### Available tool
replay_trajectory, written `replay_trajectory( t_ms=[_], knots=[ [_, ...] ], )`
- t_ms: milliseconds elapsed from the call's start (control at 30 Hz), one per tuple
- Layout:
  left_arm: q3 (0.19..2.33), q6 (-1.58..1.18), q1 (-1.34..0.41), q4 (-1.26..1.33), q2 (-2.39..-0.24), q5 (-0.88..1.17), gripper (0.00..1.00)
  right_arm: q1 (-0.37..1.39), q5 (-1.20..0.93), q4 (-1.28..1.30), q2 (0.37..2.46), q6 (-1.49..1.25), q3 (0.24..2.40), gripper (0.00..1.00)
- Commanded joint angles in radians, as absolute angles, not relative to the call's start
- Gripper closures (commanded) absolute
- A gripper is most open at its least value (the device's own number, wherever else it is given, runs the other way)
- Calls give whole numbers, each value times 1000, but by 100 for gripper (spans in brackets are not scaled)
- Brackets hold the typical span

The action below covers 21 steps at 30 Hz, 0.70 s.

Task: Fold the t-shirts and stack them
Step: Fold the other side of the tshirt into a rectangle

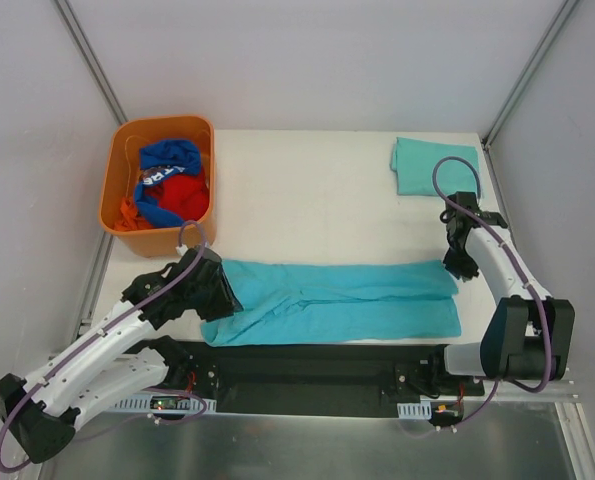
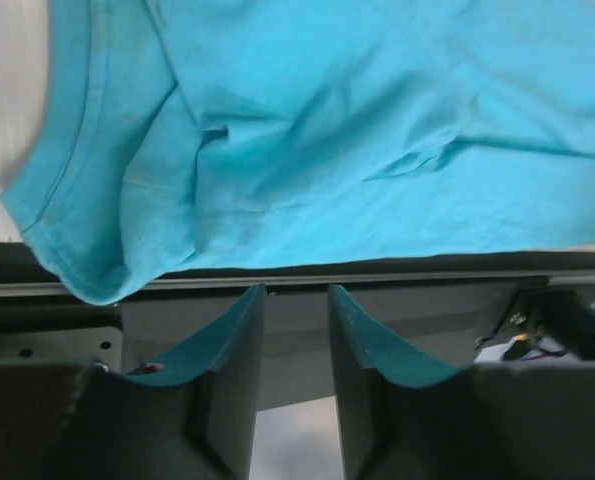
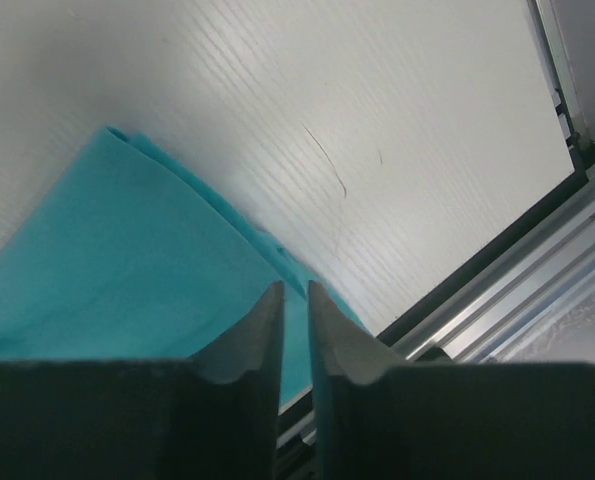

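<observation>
One teal t-shirt (image 1: 337,300), folded lengthwise into a long strip, lies along the near edge of the white table (image 1: 307,190). A second teal t-shirt (image 1: 432,165) rests as a small folded square at the back right. My left gripper (image 1: 227,298) hovers over the strip's left end. In the left wrist view it (image 2: 297,290) is open, nothing between the jaws, and the shirt (image 2: 327,130) lies just beyond the tips. My right gripper (image 1: 462,268) is at the strip's right end. It (image 3: 295,285) stands slightly open above the shirt's corner (image 3: 107,260) and holds nothing.
An orange bin (image 1: 127,160) at the back left holds a royal-blue garment (image 1: 167,160) and red clothes (image 1: 185,195). A dark metal rail (image 1: 317,365) runs along the table's near edge. Grey walls close in both sides.
</observation>
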<state>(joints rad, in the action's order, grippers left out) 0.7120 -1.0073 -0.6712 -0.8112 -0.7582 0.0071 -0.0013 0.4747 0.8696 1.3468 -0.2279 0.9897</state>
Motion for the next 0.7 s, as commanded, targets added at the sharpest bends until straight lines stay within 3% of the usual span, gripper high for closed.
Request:
replay_trajectory(
  t_ms=[0, 33, 67, 100, 133, 233, 300, 567, 667],
  knots=[
    [655, -1049, -701, -841, -724, 71, 59, -2, 538, 929, 1359, -297, 945, 70],
    [652, -1052, -703, -848, -715, 66, 54, -2, 549, 940, 1365, -310, 945, 59],
    [652, -1058, -703, -854, -704, 58, 44, -2, 561, 948, 1374, -316, 948, 35],
    [655, -1058, -703, -861, -697, 37, 29, -2, 561, 956, 1377, -319, 953, 30],
    [661, -1057, -703, -861, -696, 31, 1, -2, 560, 959, 1376, -325, 956, 27],
    [706, -1037, -703, -858, -742, 6, 1, 23, 543, 953, 1336, -304, 974, 17],
    [745, -1016, -703, -856, -814, -32, 1, 41, 468, 913, 1278, -264, 976, 1],
    [784, -953, -701, -577, -1090, -20, 1, 97, -200, 660, 1183, -135, 862, 3],
    [798, -936, -698, -477, -1224, 43, 1, 153, -213, 618, 1244, -144, 850, 3]
  ],
)
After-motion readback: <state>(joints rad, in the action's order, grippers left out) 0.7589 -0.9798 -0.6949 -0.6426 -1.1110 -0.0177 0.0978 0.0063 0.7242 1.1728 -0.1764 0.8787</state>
